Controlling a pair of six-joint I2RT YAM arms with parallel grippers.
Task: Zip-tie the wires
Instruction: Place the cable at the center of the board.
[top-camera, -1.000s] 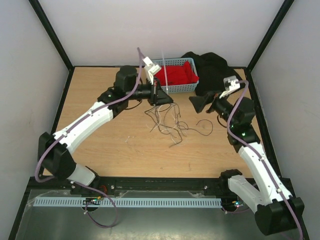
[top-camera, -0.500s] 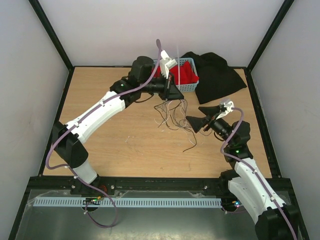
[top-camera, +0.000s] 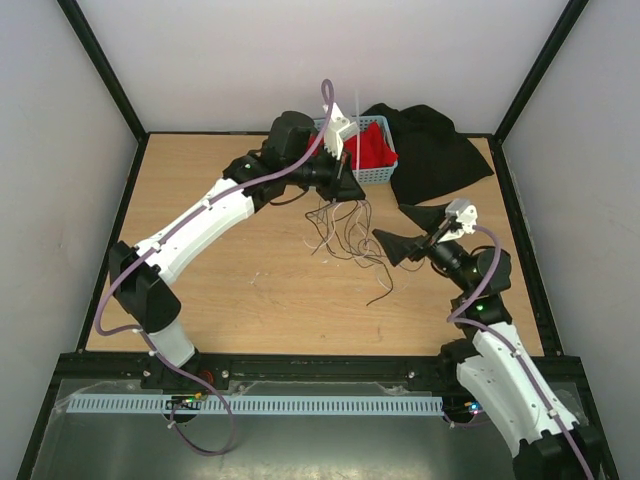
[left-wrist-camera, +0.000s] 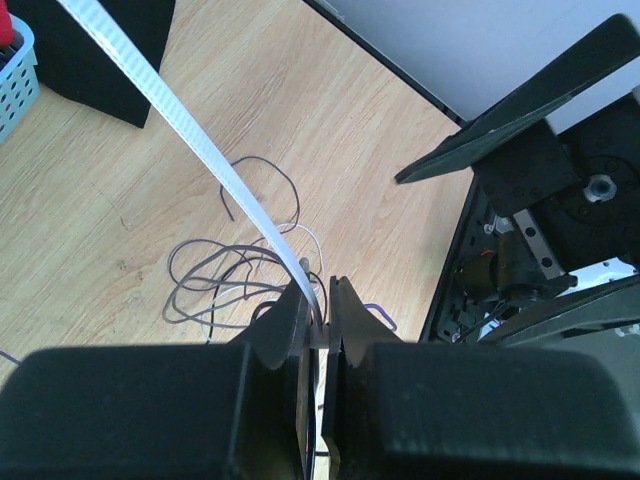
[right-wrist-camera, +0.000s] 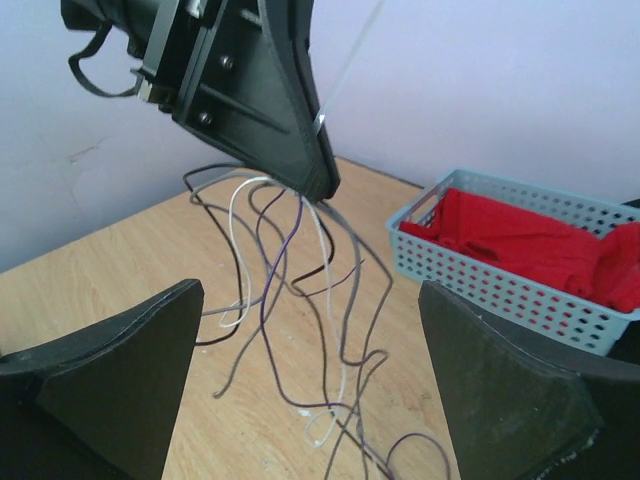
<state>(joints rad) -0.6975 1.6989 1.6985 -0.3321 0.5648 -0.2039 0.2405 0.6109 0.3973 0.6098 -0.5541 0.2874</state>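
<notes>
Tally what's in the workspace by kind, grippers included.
zip tie: 1
wire tangle: 1 (strands too fine to count)
blue basket: 1
red cloth: 1
black cloth: 1
grippers: 2, left gripper and right gripper
Total: 7

Table (top-camera: 220, 300): light wood grain, black frame along its edges, fills the middle of the top view. Blue basket (top-camera: 378, 176) at upper centre, near the far edge, red cloth (top-camera: 372, 148) inside. Black cloth (top-camera: 440, 160) heaped at upper right, touching the basket's right side. Wires (top-camera: 350, 240) at centre: lower ends trail on the wood in loose curls, upper parts hang clear of it.
</notes>
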